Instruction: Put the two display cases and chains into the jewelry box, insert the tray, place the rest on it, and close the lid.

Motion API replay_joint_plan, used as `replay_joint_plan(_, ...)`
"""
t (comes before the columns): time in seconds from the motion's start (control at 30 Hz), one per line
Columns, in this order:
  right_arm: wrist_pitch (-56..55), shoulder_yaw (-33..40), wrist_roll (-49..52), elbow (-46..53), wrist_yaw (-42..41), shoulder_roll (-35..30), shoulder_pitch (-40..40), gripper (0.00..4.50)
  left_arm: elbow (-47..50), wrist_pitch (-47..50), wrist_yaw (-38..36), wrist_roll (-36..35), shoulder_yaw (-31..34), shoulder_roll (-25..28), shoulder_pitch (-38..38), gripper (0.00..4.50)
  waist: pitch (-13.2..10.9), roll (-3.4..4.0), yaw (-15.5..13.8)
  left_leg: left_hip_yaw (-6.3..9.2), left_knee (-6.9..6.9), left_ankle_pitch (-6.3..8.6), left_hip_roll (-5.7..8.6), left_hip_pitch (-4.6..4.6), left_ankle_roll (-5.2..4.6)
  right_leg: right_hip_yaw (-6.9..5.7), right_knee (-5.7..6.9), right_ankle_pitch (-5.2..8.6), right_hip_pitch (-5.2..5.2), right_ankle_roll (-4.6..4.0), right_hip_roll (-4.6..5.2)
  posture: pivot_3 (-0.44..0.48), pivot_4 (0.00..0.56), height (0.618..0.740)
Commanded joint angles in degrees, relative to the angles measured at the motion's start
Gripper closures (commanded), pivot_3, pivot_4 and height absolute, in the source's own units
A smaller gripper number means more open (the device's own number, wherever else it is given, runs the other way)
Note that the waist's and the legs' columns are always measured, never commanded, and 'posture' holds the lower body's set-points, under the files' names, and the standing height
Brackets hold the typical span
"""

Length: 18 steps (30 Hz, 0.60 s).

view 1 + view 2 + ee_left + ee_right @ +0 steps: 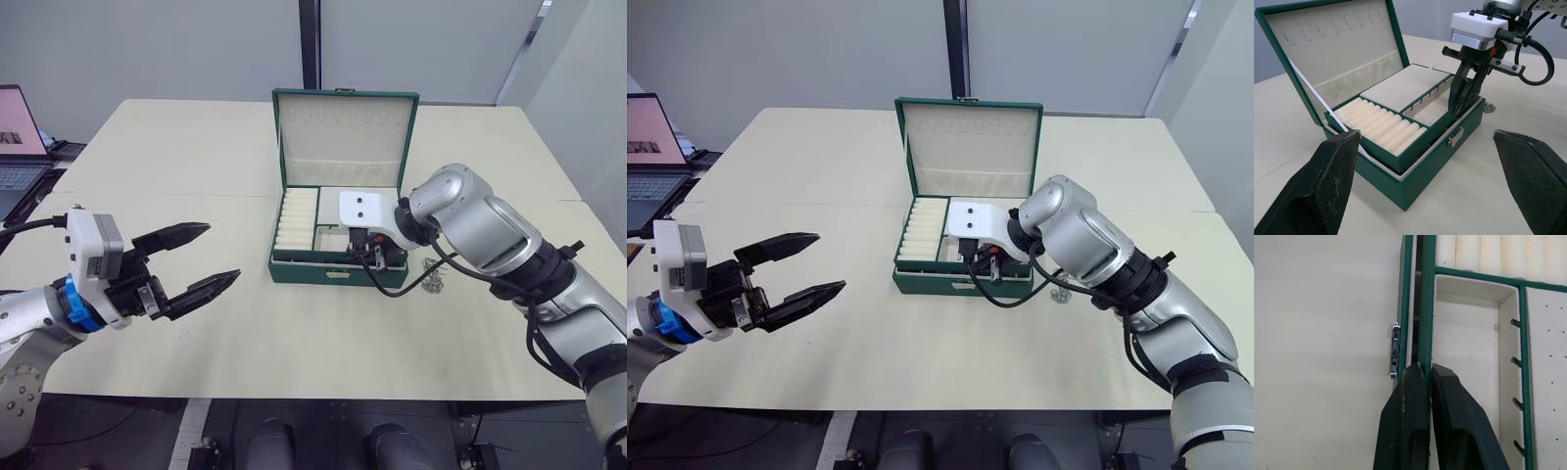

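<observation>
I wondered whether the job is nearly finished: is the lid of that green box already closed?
No, the lid stands upright behind the jewelry box, showing its cream lining, while the tray sits inside the box.

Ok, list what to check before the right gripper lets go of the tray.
1. Lid open and upright: ok.
2. Right gripper jaws shut on the tray's front wall: ok.
3. Tray fully down in the box: cannot tell; its rim looks a little above the box's rim.
4. Left gripper open and apart from the box: ok.
5. Chain on the tray: not ok; it lies on the table beside the box.
6. Cases under the tray: cannot tell, hidden.
</observation>
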<state>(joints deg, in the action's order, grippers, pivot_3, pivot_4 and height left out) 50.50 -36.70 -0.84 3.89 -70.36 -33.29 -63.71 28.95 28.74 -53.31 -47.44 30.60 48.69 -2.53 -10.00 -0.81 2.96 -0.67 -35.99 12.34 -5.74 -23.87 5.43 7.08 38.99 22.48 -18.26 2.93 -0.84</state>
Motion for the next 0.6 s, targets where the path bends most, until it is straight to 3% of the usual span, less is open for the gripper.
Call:
replay_joint_plan(0.03, -0.4, 2.76, 0.32, 0.99, 0.89, 0.13, -1.27, 4.49, 0.75, -0.11, -0.12, -0.07, 0.0, 0.71, 0.39, 0.0, 0.0, 0.0, 0.0, 0.01, 0.0, 0.0, 0.0, 0.0, 0.0, 0.0, 0.0, 0.0, 0.0, 0.0, 0.0, 0.0, 0.15, 0.74)
replay_joint_plan(0.6, 1.77, 2.34, 1.76, 1.74, 1.76, 0.63, 1.32, 4.49, 0.42, -0.39, -0.49, 0.21, -0.38, 0.61, 0.47, 0.0, 0.0, -0.01, 0.01, 0.0, 0.01, 0.0, 0.0, -0.01, 0.0, 0.0, -0.01, 0.0, 0.02, 0.0, 0.0, 0.0, 0.15, 0.74)
